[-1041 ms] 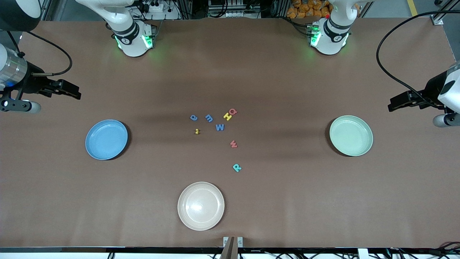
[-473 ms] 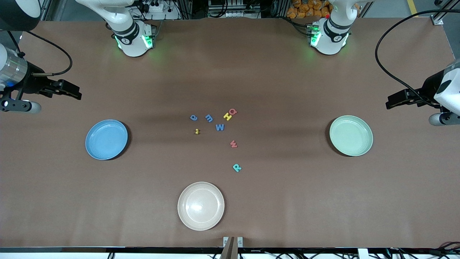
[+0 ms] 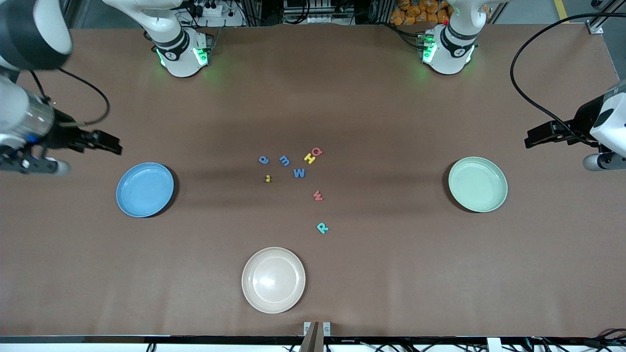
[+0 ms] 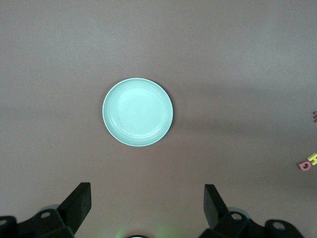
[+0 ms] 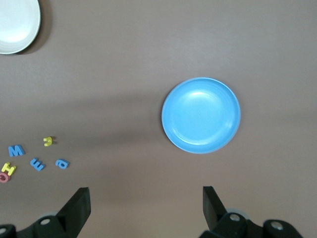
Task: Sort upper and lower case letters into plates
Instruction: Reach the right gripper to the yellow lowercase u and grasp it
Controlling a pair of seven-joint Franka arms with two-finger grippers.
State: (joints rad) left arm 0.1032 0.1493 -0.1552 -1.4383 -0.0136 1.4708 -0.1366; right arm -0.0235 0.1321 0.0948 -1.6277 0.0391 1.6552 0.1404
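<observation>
Front view: the brown worktop (image 3: pixel 391 274) carries a round bright blue plate (image 3: pixel 145 189) toward the right arm's end and a round pale mint green plate (image 3: pixel 478 184) toward the left arm's end. Small coloured foam letters (image 3: pixel 299 173) lie mid-worktop between them. A round cream-white plate (image 3: pixel 273 279) sits near the front edge. The right gripper (image 3: pixel 108 144) hangs over the worktop near the blue plate; the left gripper (image 3: pixel 535 137) hangs near the green plate.

Left wrist view: fingers (image 4: pixel 79 203) spread, empty, green plate (image 4: pixel 137 112) below.

Right wrist view: fingers (image 5: pixel 78 207) spread, empty; blue plate (image 5: pixel 201 115) below, letters (image 5: pixel 37 163) apart from it.
</observation>
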